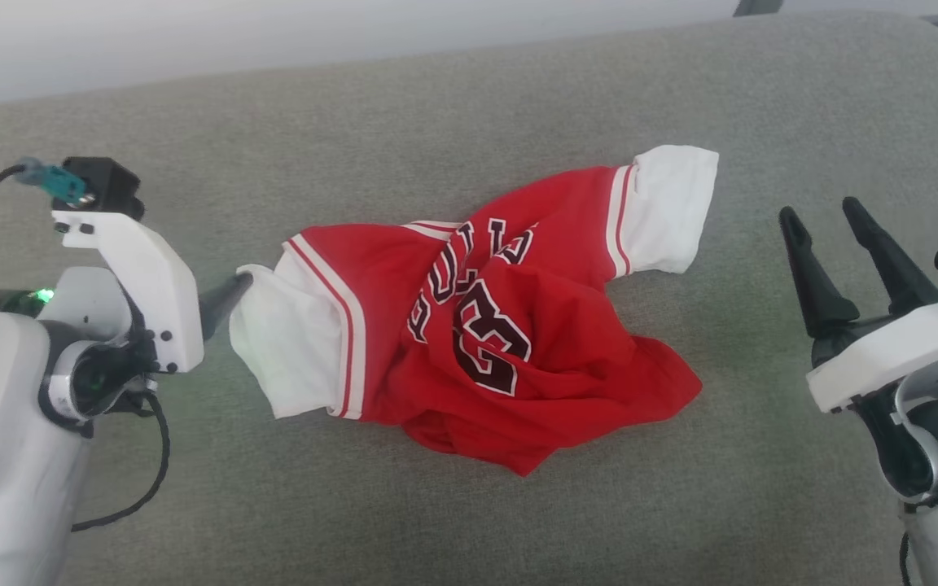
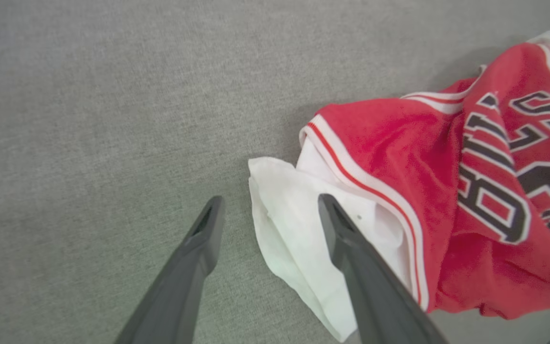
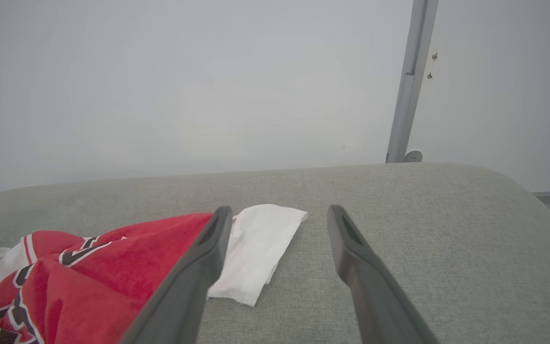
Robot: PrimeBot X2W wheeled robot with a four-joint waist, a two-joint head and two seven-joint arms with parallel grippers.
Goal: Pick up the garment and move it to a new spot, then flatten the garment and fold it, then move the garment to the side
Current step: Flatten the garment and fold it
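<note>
Grey woven upholstery covered the bench (image 1: 192, 122), with a pale wall (image 3: 160, 95) and a metal post (image 3: 411, 81) behind its far edge. The garment (image 1: 477, 325) lay crumpled about the middle of the bench, its dark lettering and number facing up and twisted by folds, its hem bunched toward the near edge. One white sleeve (image 1: 290, 350) pointed to the bench's left end, the other (image 1: 668, 207) toward the far right.

The left gripper (image 2: 270, 204) was spread wide and empty, straddling the outer edge of the near white sleeve: one finger over the cloth, the other over bare upholstery. Whether either tip touched could not be told. The right gripper (image 1: 821, 212) also stood parted and empty, well apart from the garment near the bench's right end.

By its folds the shirt looked light, thin and limp, likely to sag and drag from any single hold, and a pinch could catch several layers. The striped trim (image 2: 375, 191) at the shoulder seam seemed the firmest place to grip, better than the loose sleeve cuff. Lifting from both shoulders would probably help it hang open for flattening.
</note>
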